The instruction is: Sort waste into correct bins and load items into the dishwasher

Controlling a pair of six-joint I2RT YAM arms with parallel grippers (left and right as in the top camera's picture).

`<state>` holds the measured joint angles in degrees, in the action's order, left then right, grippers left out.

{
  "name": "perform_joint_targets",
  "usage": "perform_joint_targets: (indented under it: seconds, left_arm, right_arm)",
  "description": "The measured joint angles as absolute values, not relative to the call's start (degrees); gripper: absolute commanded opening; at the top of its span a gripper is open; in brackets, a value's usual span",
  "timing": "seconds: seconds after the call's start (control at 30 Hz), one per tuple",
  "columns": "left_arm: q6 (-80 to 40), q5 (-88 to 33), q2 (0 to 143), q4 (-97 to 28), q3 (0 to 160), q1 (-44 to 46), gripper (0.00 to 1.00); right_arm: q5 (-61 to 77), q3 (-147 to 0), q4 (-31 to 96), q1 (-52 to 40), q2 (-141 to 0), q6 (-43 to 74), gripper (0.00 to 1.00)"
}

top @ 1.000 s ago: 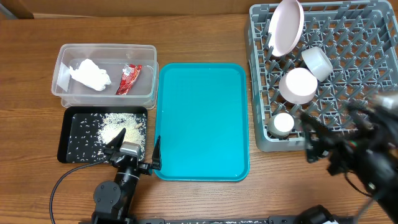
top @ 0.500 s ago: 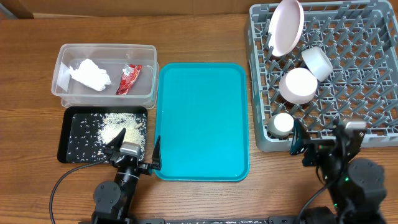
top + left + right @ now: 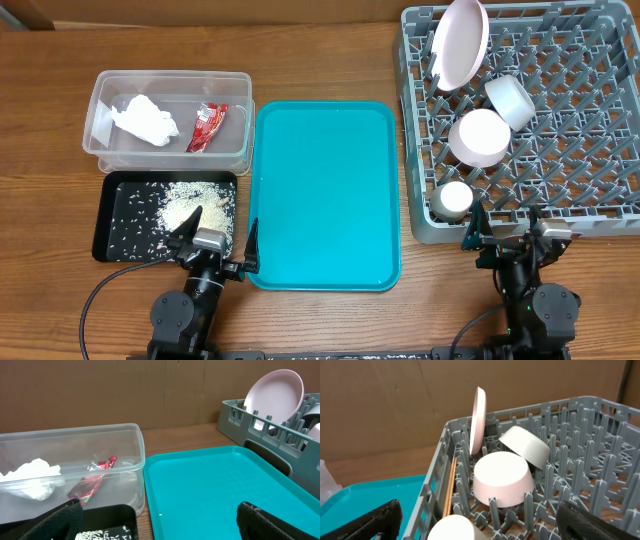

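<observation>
Overhead view: both arms sit low at the near table edge. The left gripper (image 3: 218,240) has its fingers spread wide and carries nothing, one finger over the near edge of the black tray (image 3: 110,235), the other at the near-left corner of the teal tray (image 3: 325,195). The right gripper (image 3: 505,238) is likewise spread and empty, just in front of the grey rack (image 3: 590,130). Waste looks sorted. The crumpled tissue (image 3: 145,118) and red wrapper (image 3: 207,127) lie apart inside the clear tub (image 3: 100,150), and the rice (image 3: 195,203) is heaped and scattered in the black tray, so dry trash and food scraps are kept separate. In the rack, the plate (image 3: 460,42) stands on edge at the far-left side, held upright by pegs. One bowl (image 3: 480,137) sits mouth-down so it would drain, and the other bowl (image 3: 510,100) leans tilted just beside it. The cup (image 3: 454,200) sits in the near-left corner. In the right wrist view the chopsticks (image 3: 450,487) lie along the rack's left wall, where the lattice keeps them from slipping through. Nothing shows on the teal tray. Judgement: the task appears essentially finished, with the arms parked clear of the goods. The remaining risk is small, though the tilted bowl could rock if bumped.
</observation>
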<state>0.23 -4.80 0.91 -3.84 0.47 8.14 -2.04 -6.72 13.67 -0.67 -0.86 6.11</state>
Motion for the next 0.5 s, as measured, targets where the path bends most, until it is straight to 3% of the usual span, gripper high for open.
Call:
perform_joint_targets:
  seconds: [0.17, 0.5]
  left_arm:
    - [0.2, -4.8, 0.9, -3.9, 0.5, 8.1, 1.0]
    - [0.2, -4.8, 0.9, -3.9, 0.5, 8.1, 1.0]
  right_arm:
    - [-1.7, -1.9, 5.8, -0.5, -0.7, 6.0, 1.0]
    - [-1.7, -1.0, 5.0, -0.4, -0.7, 6.0, 1.0]
